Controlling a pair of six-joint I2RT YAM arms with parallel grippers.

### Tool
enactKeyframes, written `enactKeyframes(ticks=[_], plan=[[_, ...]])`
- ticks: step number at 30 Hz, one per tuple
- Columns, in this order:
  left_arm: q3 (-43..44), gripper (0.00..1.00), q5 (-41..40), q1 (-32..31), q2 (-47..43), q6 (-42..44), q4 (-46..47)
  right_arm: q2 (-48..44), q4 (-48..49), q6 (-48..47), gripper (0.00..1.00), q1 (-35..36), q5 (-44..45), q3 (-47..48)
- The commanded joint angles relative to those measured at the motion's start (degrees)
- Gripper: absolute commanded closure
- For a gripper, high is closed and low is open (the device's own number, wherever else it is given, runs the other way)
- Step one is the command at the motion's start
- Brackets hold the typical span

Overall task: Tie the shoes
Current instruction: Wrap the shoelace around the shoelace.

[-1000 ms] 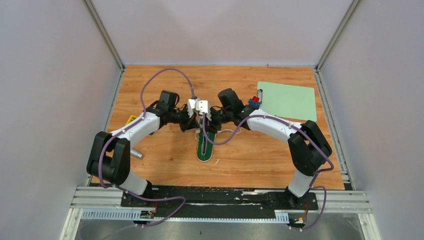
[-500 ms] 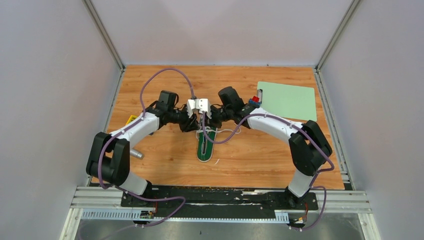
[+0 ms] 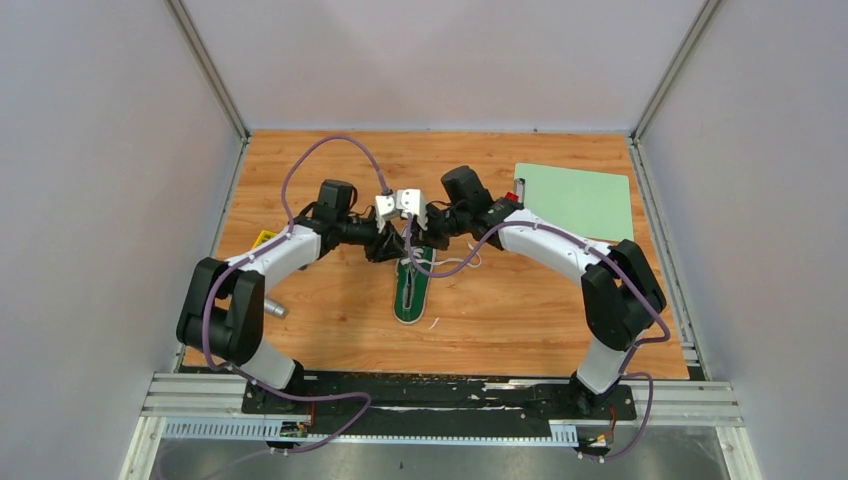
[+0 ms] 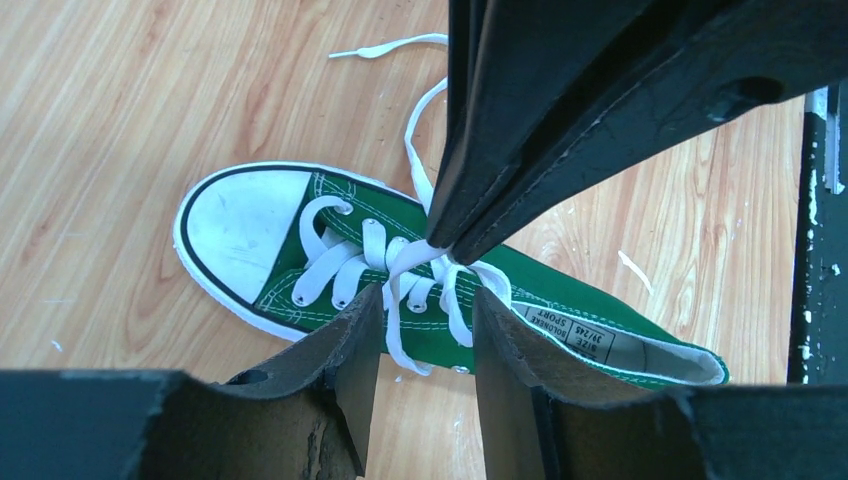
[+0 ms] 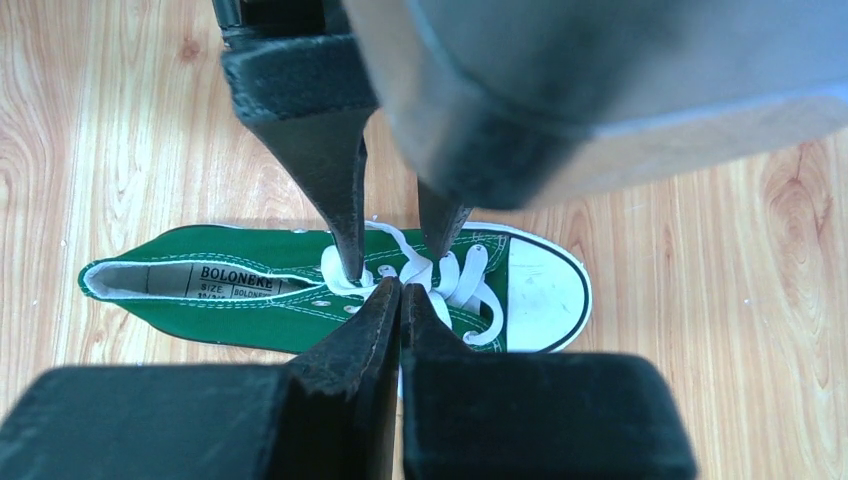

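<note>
Right gripper is clamped on the white laces right at the crossing, while the left gripper has its fingers apart around a strand (not gripping it, far as I can see). On the wood table the green sneaker sits about centre, toe at 12 o'clock, heel at 6. I'd hold the right pinch tight and close the left low on that strand before pulling toward 9. Only thing in the shoe's mouth is the size label

Inventory: one green canvas low-top sneaker; one white flat lace; one pale green rectangular board; one grey cylinder; one yellow flat piece.
</note>
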Motion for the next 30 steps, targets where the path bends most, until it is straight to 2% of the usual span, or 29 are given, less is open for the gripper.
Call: enactKeyframes(ticks=[1,4,5,6,7,8,9,11,13,15,17,21,30], plan=[[2.6,0.54,2.0,0.0,1.5,-1.0,2.7,-2.3,-0.8,1.2,0.99,-0.7,0.6,2.5],[3.7,0.51,4.4,0.0,1.8,2.4,-1.1,-1.9,-1.1,3.0,0.99,-1.1,0.7,3.6],[4.4,0.5,5.1,0.0,1.9,8.1,-3.7,-1.8,-1.4,3.5,0.99,-1.2,0.7,4.1],[6.3,0.49,5.9,0.1,2.4,12.2,-10.5,-1.6,-1.5,3.7,0.99,-1.3,0.7,4.6],[7.5,0.47,6.1,0.4,2.8,19.9,-14.0,-1.6,-1.7,3.8,0.99,-1.4,0.7,5.0],[10.0,0.47,7.0,0.8,3.9,23.2,-20.7,-1.5,-1.8,4.0,0.99,-1.4,0.7,5.2],[11.1,0.46,7.7,1.9,4.5,28.0,-23.3,-1.5,-2.0,4.1,0.99,-1.4,0.7,5.4],[14.4,0.45,9.9,3.5,6.1,30.1,-27.7,-1.4,-2.0,4.8,1.0,-1.4,0.4,5.7],[14.8,0.43,11.3,4.0,7.0,29.4,-28.1,-1.3,-2.1,5.6,1.0,-1.4,0.2,6.1],[13.2,0.42,12.0,3.7,6.7,25.7,-24.6,-1.0,-2.2,6.8,1.0,-1.4,0.5,6.5],[11.1,0.41,9.8,2.8,6.0,19.5,-16.3,-1.0,-2.2,7.1,1.0,-1.4,0.4,6.6],[7.7,0.45,6.1,1.5,4.2,10.3,-8.6,-1.0,-2.3,7.5,1.0,-1.4,0.3,6.4],[9.9,0.5,3.9,0.1,6.2,7.4,-8.3,-0.4,-2.3,8.2,1.0,-1.4,-0.1,6.9]])
